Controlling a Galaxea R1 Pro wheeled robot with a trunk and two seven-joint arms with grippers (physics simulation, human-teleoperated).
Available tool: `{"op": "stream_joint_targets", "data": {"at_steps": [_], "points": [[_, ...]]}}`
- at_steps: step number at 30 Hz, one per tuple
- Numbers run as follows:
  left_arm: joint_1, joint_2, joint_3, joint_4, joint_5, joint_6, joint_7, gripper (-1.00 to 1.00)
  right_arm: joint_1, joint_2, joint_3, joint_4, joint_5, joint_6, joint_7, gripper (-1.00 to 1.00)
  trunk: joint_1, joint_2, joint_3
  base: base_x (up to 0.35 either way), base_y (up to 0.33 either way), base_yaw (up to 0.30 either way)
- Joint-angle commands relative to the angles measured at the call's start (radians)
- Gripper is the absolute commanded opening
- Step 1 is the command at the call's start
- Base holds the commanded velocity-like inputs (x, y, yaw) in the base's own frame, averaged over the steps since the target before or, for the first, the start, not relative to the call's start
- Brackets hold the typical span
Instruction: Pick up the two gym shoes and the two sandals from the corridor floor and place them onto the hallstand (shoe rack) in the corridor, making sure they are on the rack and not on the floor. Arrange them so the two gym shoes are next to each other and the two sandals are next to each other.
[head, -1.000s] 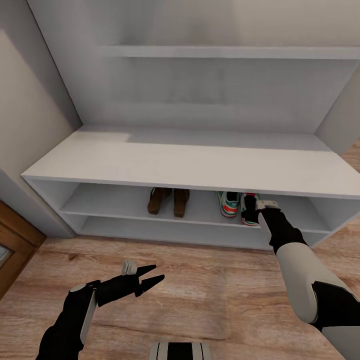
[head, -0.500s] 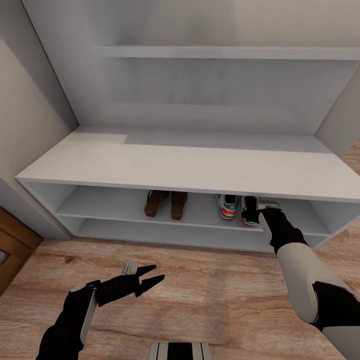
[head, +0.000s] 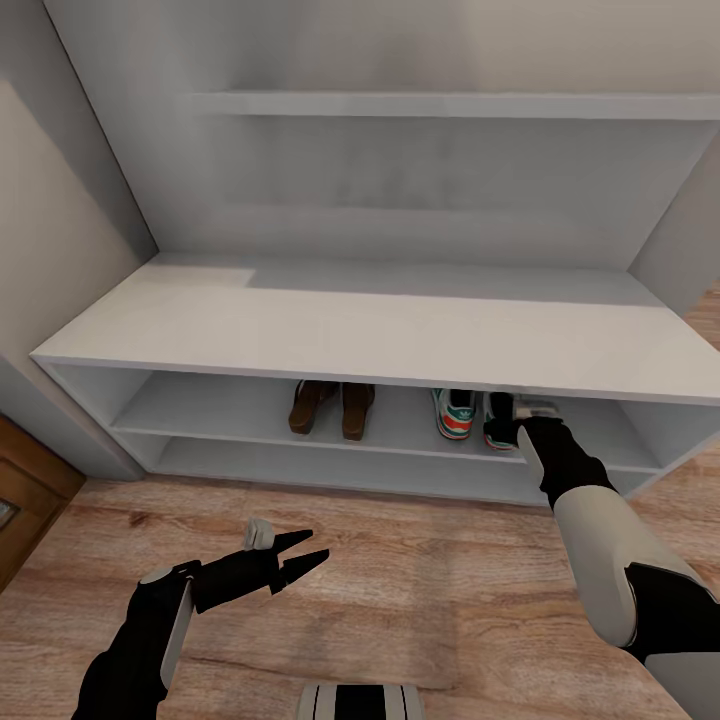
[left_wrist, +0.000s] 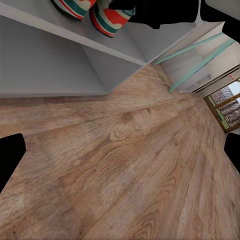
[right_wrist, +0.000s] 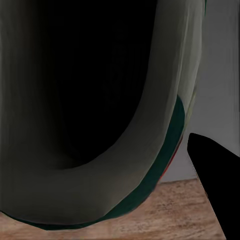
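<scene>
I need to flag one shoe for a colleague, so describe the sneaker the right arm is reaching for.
Find the light grey low bench unit and look at its upper open shelf. Right of the dark brown sandals stand two white sneakers with green stripes. Yours is the right-hand sneaker, the one at the right gripper.

We see a light grey hallstand (head: 380, 335) over light brown wood-grain corridor floor (head: 420, 570). On its shelf, the two sandals (head: 331, 407) are dark brown, and the two gym shoes (head: 475, 415) are white with green stripes and red-orange accents. Our left gripper (head: 312, 549) has black fingers (head: 300, 559); the right arm (head: 600, 560) is white with black joints.
</scene>
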Motion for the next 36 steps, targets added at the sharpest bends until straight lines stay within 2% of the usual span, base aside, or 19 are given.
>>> {"op": "stream_joint_targets", "data": {"at_steps": [1,9,24,25,36], "points": [[-0.001,-0.001,0.004,-0.001,-0.007,0.011,-0.007,1.0,0.0,0.001,-0.003,-0.001,0.01,-0.002,0.002,-1.0,0.0,0.0,-0.001,0.036,0.0,0.0],[-0.001,-0.001,0.004,-0.001,-0.006,0.011,-0.007,1.0,0.0,0.001,-0.003,-0.001,0.01,-0.017,0.002,-1.0,0.0,0.0,-0.001,0.124,0.0,0.0],[-0.001,-0.001,0.004,-0.001,-0.006,0.011,-0.007,1.0,0.0,0.001,-0.003,-0.001,0.009,-0.018,0.002,-1.0,0.0,0.0,-0.001,0.008,0.0,0.0],[-0.001,-0.001,0.004,-0.001,-0.006,0.011,-0.007,1.0,0.0,0.001,-0.003,-0.001,0.009,-0.018,0.002,1.0,0.0,0.0,-0.001,0.0,0.0,0.0],[-0.001,-0.001,0.004,-0.001,-0.006,0.011,-0.007,1.0,0.0,0.001,-0.003,-0.001,0.01,-0.018,0.002,1.0,0.0,0.0,-0.001,0.0,0.0,0.0]]}}
